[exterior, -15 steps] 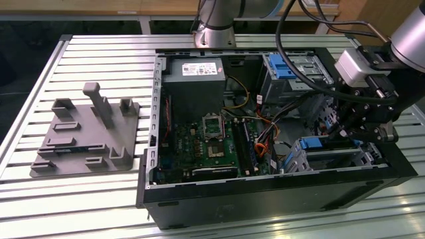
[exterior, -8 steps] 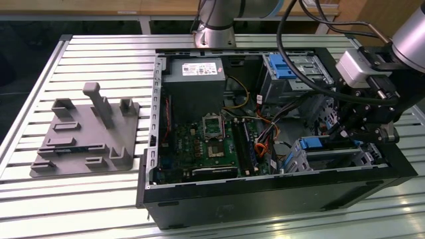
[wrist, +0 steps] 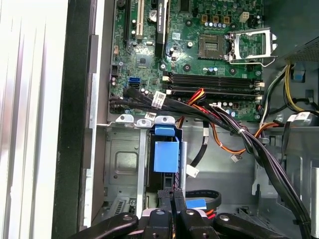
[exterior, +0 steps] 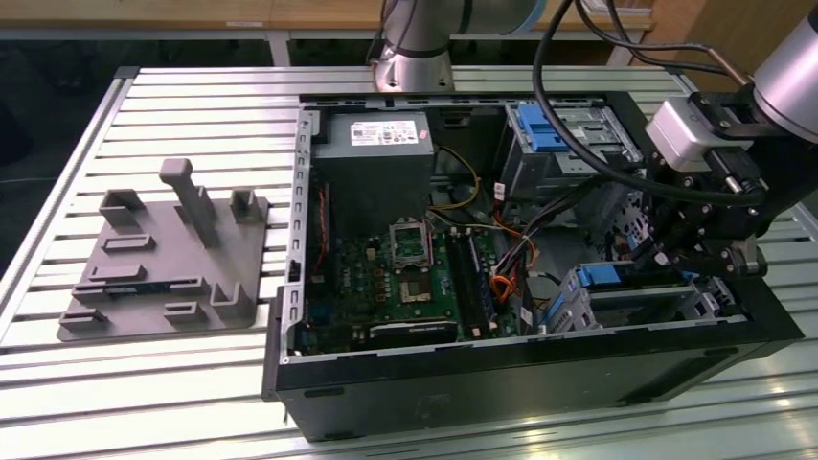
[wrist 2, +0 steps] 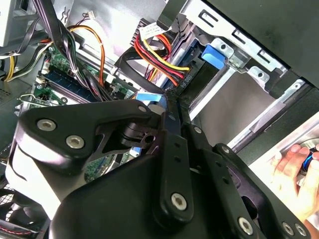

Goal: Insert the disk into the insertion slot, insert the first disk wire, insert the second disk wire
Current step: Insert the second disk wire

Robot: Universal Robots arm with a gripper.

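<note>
Black fingers (wrist: 160, 219) of the gripper (wrist: 172, 199) are closest to the camera in both wrist views. They are pressed close together. A small black plug (wrist: 168, 192) sits right at their tips and looks pinched between them. Red, yellow and black wires (wrist 2: 159, 52) run from that plug in the second wrist view, where the gripper (wrist 2: 172, 97) points down into the box.

The disk (wrist: 166, 155) is just past the plug. Its blue frame shows, and it is already sitting inside the slot (wrist: 122, 164), a low silver metal cage with holes in it. In the exterior view the disk (exterior: 611, 276) and the slot (exterior: 710, 302) are in the near corner of the computer box (exterior: 511, 383), on the exterior view's right. The gripper (exterior: 665, 257) hangs just above them.

A thick bunch of dark cables (wrist: 239, 134) runs beside the cage. Past them lies the green board (wrist: 199, 50) with its chips and long black strips. A taller silver cage (exterior: 562, 134) with a blue clip stands at the far side of the box.

A person's hand (wrist 2: 294, 167) shows outside the box wall in the second wrist view.

The box lies on its side on a table (exterior: 167, 383) made of silver slats. A grey plastic stand (exterior: 153, 278) with upright pegs rests on the table, well apart from the box, on the exterior view's left.
</note>
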